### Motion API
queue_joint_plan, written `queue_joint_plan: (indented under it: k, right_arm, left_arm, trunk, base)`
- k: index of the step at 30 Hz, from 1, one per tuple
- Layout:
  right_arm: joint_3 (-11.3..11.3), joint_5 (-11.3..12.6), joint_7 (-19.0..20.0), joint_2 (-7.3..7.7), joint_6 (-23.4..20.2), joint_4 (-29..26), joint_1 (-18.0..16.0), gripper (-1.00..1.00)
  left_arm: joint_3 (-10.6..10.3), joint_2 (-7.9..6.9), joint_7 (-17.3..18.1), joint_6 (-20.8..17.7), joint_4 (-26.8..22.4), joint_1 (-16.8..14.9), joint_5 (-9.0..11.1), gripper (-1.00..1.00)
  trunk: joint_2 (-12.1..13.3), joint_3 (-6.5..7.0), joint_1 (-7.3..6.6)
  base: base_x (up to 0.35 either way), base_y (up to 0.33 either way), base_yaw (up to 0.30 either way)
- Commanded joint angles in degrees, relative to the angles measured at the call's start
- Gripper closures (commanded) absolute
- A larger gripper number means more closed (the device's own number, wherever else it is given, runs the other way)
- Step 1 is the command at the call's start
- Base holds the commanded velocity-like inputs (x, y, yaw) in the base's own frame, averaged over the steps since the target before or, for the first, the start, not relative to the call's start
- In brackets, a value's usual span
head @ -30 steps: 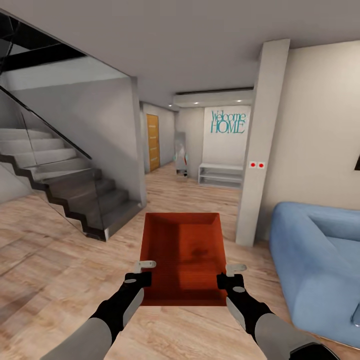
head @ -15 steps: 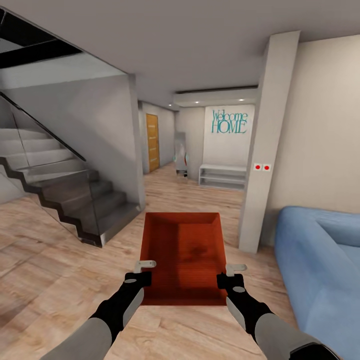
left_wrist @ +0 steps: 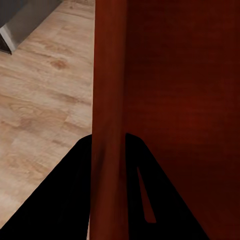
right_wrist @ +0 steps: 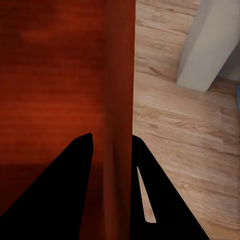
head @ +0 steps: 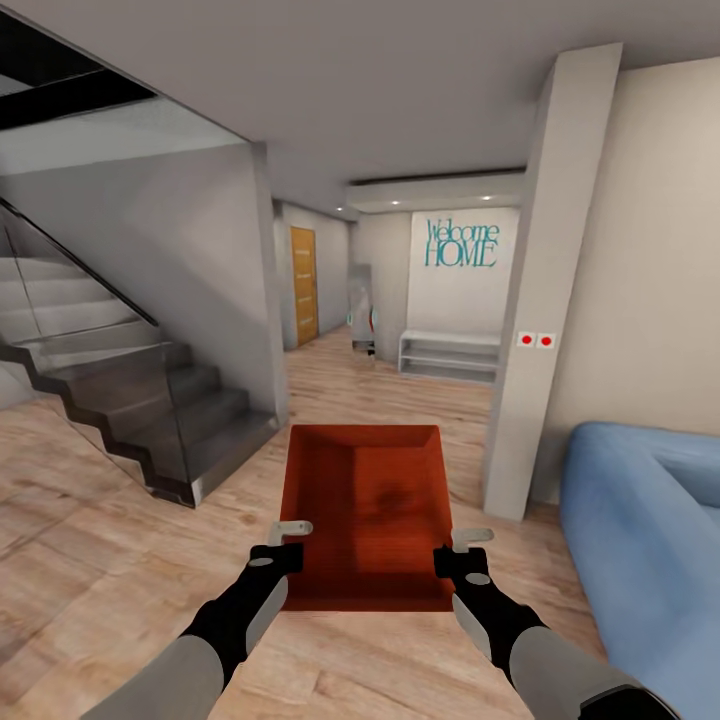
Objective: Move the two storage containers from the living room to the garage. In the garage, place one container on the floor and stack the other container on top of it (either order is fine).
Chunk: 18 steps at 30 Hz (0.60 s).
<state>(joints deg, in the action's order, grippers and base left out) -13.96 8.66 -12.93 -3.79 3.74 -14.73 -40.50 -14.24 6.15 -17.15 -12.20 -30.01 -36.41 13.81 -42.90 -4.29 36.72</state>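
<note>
From the head camera, 1 orange-red bin (head: 365,515) hangs above the wood floor (head: 90,520) between the stairs (head: 120,390) and blue sofa (head: 640,540), left gripper (head: 283,545) and right gripper (head: 458,553) pinching its side walls. Each wrist camera shows 2 fingers (left_wrist: 145,200) straddling a wall.

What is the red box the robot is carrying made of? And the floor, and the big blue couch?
The orange-red rectangular bin, held between the left gripper and right gripper, looks like red-stained wood: streaky grain, uneven colour, thin straight walls, though this is a render. The light plank floor looks like wood, with grain and knots. The blue sofa looks like soft fabric, rounded and without shine.
</note>
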Motion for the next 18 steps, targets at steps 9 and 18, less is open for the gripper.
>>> queue_joint_plan:
  k: [9, 18]
  right_arm:
    - [1.13, 0.83, -0.08, -1.06, 0.18, 0.14, -0.02, 1.00]
    - [1.04, 0.82, -0.08, -1.09, 0.16, 0.14, -0.02, 1.00]
  left_arm:
    - [0.71, 0.00, -1.39, 1.92, -1.10, -0.07, 2.66, 1.00]
    - [0.71, 0.00, -1.39, 1.92, -1.10, -0.10, 2.68, 1.00]
  trunk:
    - [-0.08, -0.10, 0.05]
    - [-0.08, -0.10, 0.05]
  base:
    - [0.323, 0.000, 0.000]
    - [0.323, 0.000, 0.000]
